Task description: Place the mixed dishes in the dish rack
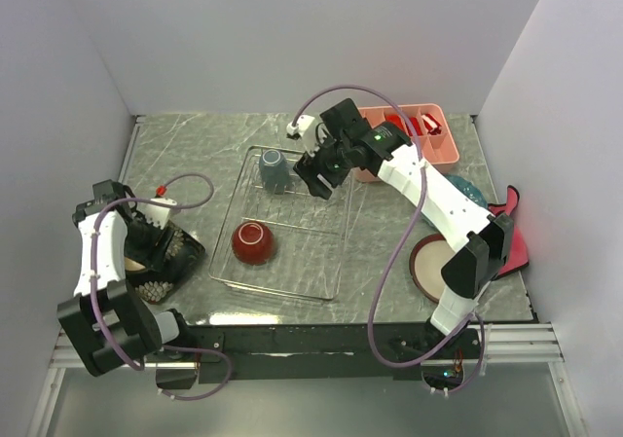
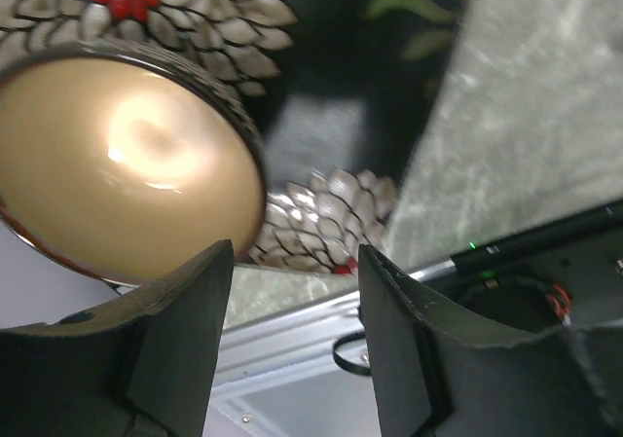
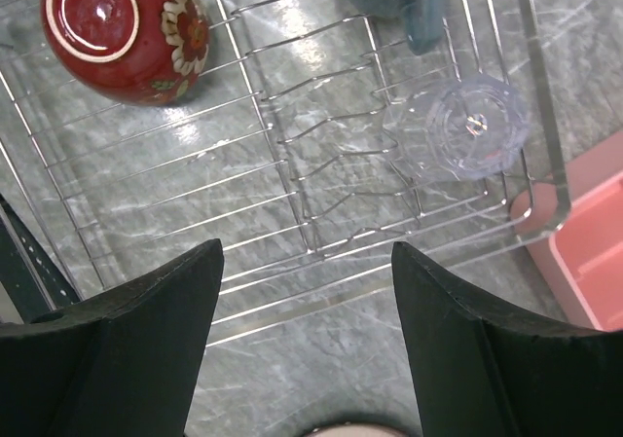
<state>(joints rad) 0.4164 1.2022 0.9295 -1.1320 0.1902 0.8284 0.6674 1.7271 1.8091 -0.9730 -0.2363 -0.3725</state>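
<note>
The wire dish rack (image 1: pixel 292 252) sits mid-table and holds the grey-blue mug (image 1: pixel 274 169), the red bowl (image 1: pixel 253 242) and the clear glass (image 3: pixel 458 130). My right gripper (image 1: pixel 319 176) hovers open and empty over the rack's far right part (image 3: pixel 307 301), with the glass just beyond its fingertips. My left gripper (image 2: pixel 295 291) is open and empty. It sits at the near edge of the black floral square plate (image 1: pixel 180 257), beside the small dark patterned bowl (image 2: pixel 117 164) that stands on it. The red-rimmed cream plate (image 1: pixel 425 267) and the teal scalloped plate (image 1: pixel 471 190) lie at the right.
A pink compartment tray (image 1: pixel 428 140) stands at the back right, just beyond the rack; its corner shows in the right wrist view (image 3: pixel 584 252). A pink-red cloth (image 1: pixel 514 233) lies by the right wall. The table's front rail (image 2: pixel 292 340) is on the near side of my left gripper.
</note>
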